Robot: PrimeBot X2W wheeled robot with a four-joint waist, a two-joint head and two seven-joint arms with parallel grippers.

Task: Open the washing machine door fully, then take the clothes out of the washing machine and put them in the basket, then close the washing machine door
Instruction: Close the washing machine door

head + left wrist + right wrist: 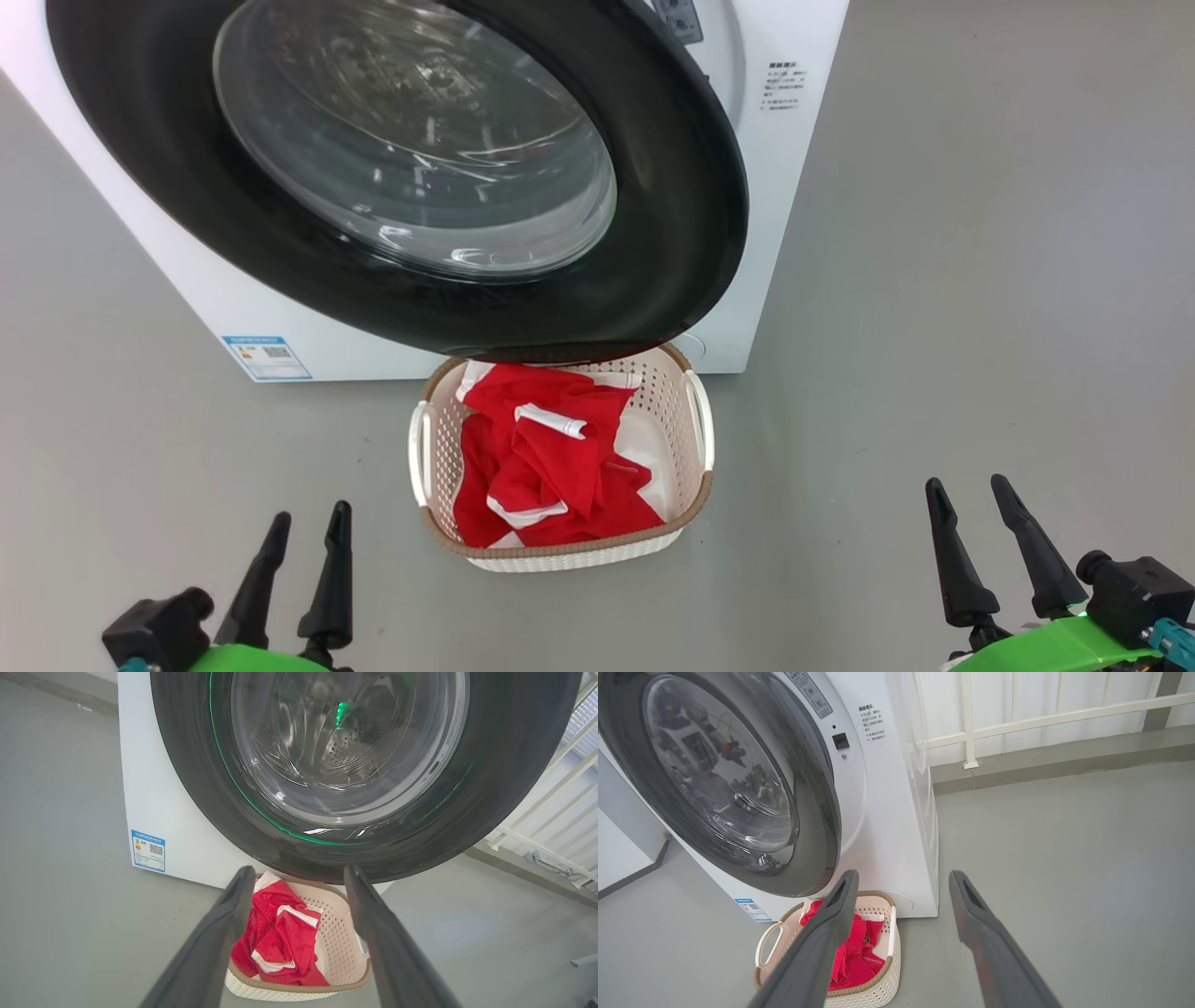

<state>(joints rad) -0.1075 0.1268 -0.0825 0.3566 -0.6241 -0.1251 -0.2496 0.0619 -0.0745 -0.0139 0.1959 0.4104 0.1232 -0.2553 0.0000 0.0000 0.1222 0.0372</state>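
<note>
Grey floor [980, 280]: one washing machine [780, 233], one door [686, 205], one basket [569, 553], clothes [551, 453] inside; left gripper [310, 513], right gripper [966, 483] jaws apart.

The left gripper [311, 511] sits at the lower left of the head view. Its two long dark fingers point up and lean slightly right, spread apart with nothing between them. The right gripper [967, 482] sits at the lower right, its fingers leaning slightly left, likewise spread and empty. Each rises from a bright green wrist housing [1055, 644] with a black block [1134, 597] on its outer side. In both wrist views the fingers [215, 942] stand wide apart, gripping nothing.
</note>
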